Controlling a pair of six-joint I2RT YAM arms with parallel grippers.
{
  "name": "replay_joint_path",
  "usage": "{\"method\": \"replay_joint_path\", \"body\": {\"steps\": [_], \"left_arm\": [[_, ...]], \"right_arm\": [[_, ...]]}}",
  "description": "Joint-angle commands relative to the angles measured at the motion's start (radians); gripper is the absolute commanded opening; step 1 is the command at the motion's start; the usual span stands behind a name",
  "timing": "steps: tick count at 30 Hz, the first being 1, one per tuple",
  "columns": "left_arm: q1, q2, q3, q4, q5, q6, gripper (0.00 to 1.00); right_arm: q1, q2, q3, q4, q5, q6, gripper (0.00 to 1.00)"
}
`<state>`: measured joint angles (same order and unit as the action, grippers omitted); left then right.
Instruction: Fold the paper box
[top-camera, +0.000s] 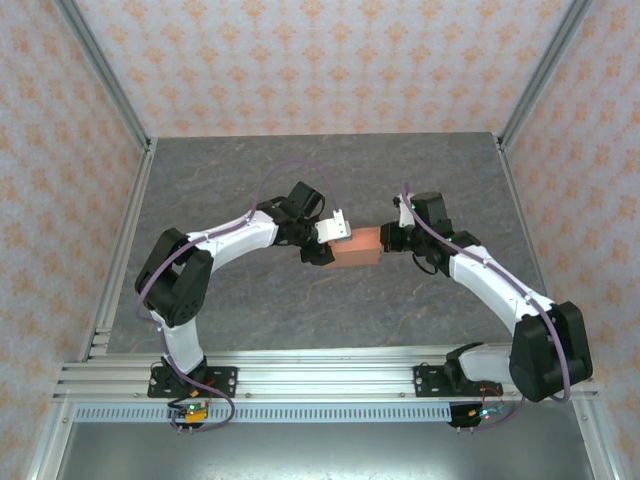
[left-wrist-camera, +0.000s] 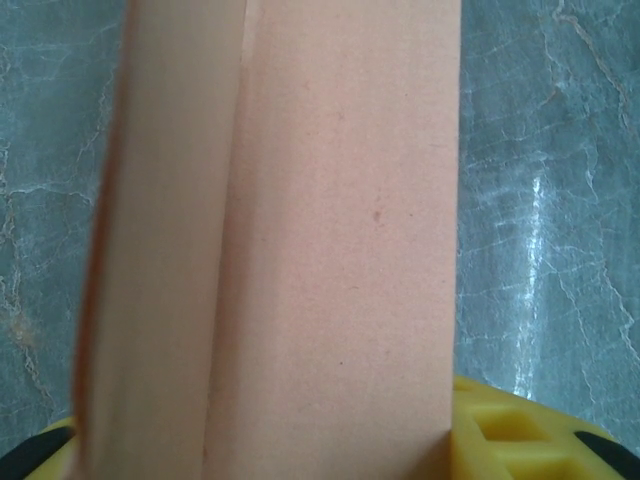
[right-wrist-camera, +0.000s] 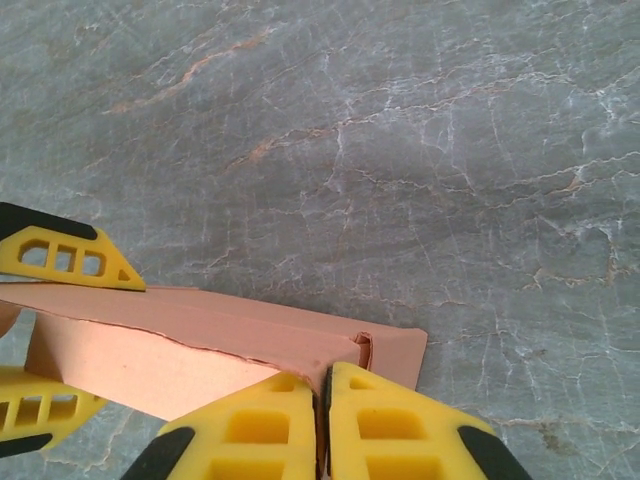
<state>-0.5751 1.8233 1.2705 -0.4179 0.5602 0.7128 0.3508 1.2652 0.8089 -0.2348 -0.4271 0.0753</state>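
Note:
The salmon-orange paper box (top-camera: 357, 247) hangs partly folded between both grippers over the middle of the table. My left gripper (top-camera: 330, 248) grasps its left end across the width. In the left wrist view the box (left-wrist-camera: 330, 250) runs up between the yellow fingers (left-wrist-camera: 520, 440), with one wall folded up on the left. My right gripper (top-camera: 388, 241) pinches the box's right end. In the right wrist view its jaws (right-wrist-camera: 327, 385) are shut on a thin upright wall of the box (right-wrist-camera: 200, 340), next to a tucked corner tab. The left gripper's fingers (right-wrist-camera: 70, 255) flank the far end.
The grey marbled table (top-camera: 300, 190) stretches around the box on all sides. Aluminium frame rails (top-camera: 120, 250) border it on the left, right and near edge. Patterned walls (top-camera: 320, 60) enclose the cell.

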Motion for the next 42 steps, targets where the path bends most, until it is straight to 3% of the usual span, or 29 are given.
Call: {"method": "replay_joint_path", "body": {"steps": [1,8,13,21,26,35,42], "left_arm": [[0.000,-0.034,-0.019,0.089,-0.030,-0.052,0.44],[-0.001,-0.032,-0.015,0.102,-0.049,-0.076,0.44],[0.000,-0.034,-0.020,0.100,-0.077,-0.045,0.44],[0.021,-0.024,0.016,0.061,-0.077,-0.009,0.45],[0.035,-0.036,0.016,0.113,-0.092,-0.087,0.51],[0.052,-0.253,-0.220,0.319,-0.096,-0.275,0.62],[0.056,-0.419,-0.409,0.454,-0.190,-0.541,0.64]], "right_arm": [[0.020,-0.021,-0.028,0.029,0.002,0.032,0.08],[0.037,-0.022,-0.023,0.097,-0.051,0.223,0.06],[0.062,0.003,-0.040,0.092,0.079,0.133,0.05],[0.062,0.032,-0.138,0.201,0.071,0.115,0.05],[0.063,0.016,-0.183,0.246,0.097,0.110,0.05],[0.103,-0.013,-0.181,0.266,0.176,0.115,0.05],[0.168,-0.026,-0.151,0.243,0.328,0.165,0.05]]}}
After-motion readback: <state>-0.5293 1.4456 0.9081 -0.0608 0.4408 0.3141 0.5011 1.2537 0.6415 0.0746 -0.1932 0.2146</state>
